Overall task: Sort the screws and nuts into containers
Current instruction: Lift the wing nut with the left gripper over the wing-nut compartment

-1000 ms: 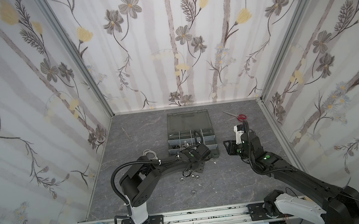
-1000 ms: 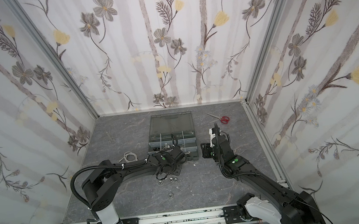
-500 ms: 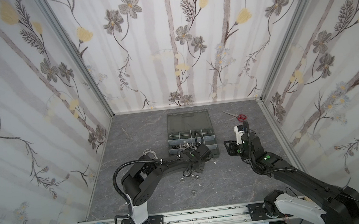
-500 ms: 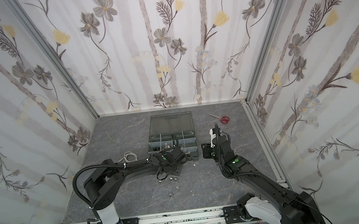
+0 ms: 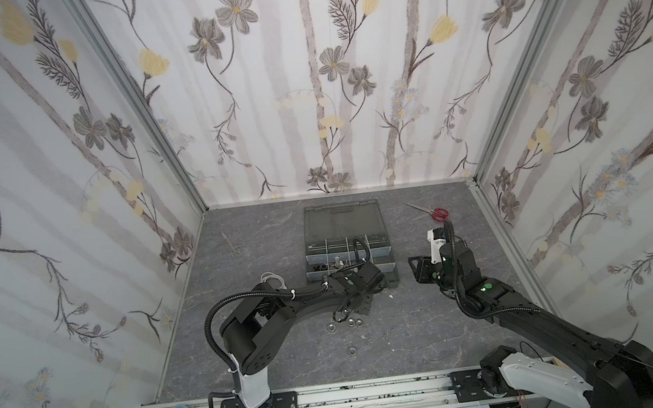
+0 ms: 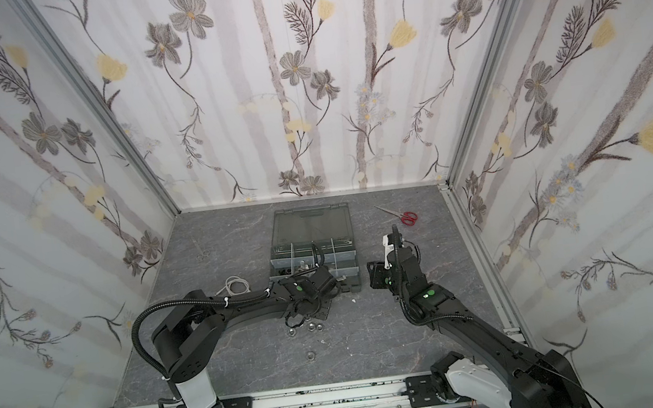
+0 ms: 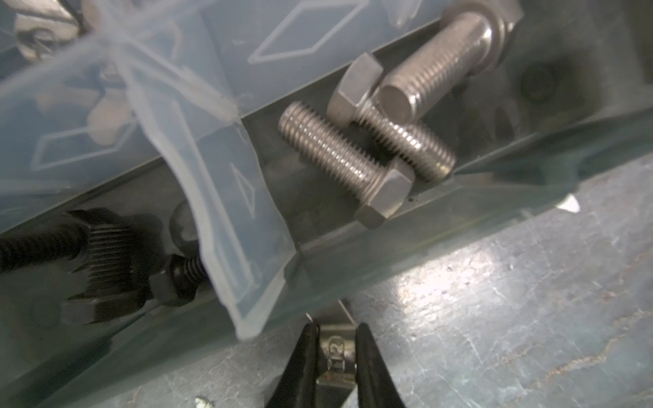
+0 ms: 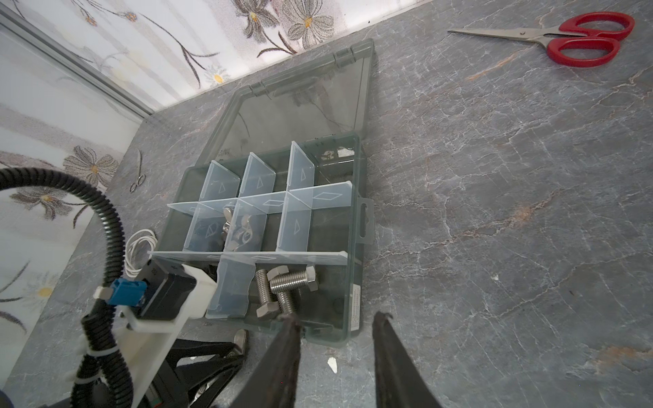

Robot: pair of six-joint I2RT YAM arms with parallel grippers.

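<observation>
Grasp of one silver wing nut: the left end effector (image 7: 335, 330) is clamped on it at the tabletop (image 7: 494, 318), just outside the front wall of the organizer case (image 8: 355, 282). A stamped face is turned to the wrist camera. A lift clear of the wall is advised, then a low release over the compartment (image 7: 304, 201) where the stored wing nuts lie. The right end effector (image 8: 335, 316) is held apart, empty.

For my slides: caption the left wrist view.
Left gripper clamps a silver wing nut outside the case; three silver bolts lie inside.
</observation>
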